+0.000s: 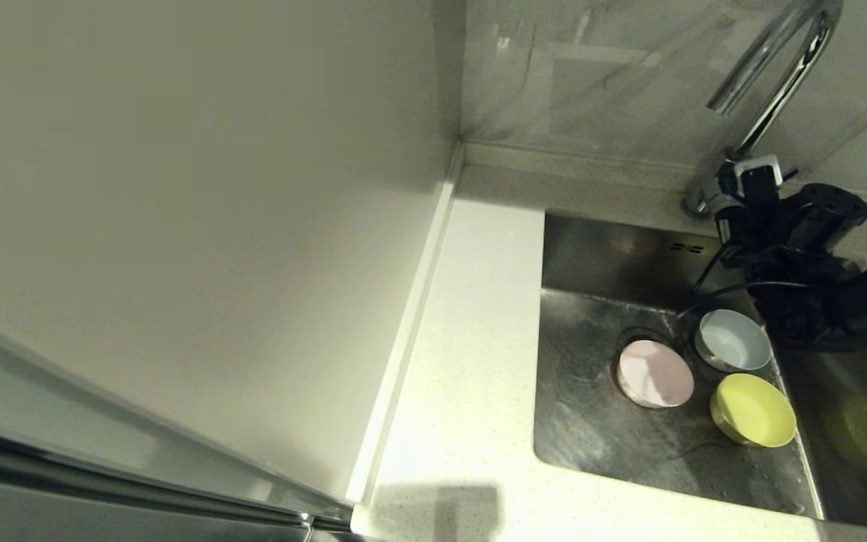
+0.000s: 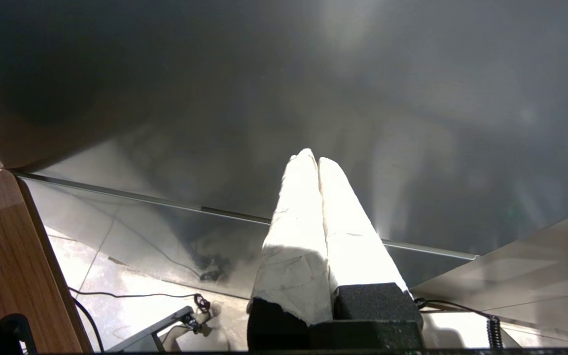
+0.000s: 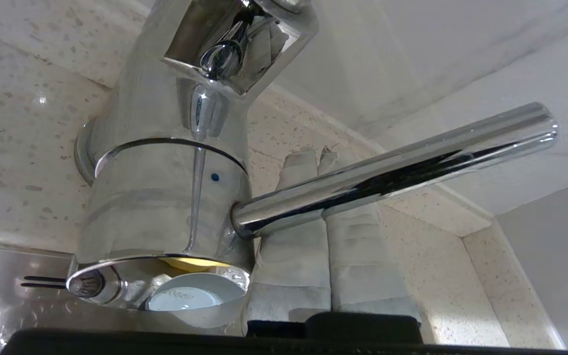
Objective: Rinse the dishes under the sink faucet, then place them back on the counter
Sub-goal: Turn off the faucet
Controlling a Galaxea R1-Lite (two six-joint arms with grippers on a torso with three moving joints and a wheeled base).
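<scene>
We see three bowls in the sink [image 1: 591, 421]: pink bowl [image 1: 655, 373], blue-grey bowl [image 1: 733, 340], yellow-green bowl [image 1: 752, 410]. The right claw [image 3: 312, 157], fingers pressed together, sits behind the faucet lever [image 3: 392, 170] by the faucet [image 1: 772, 83]. The left claw [image 2: 312, 159] is closed, empty, parked off the counter [image 1: 463, 361]

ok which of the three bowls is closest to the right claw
The pale blue-grey bowl, at the back of the sink, just below the right claw at the faucet base; the pink bowl and yellow-green bowl sit farther forward.
</scene>
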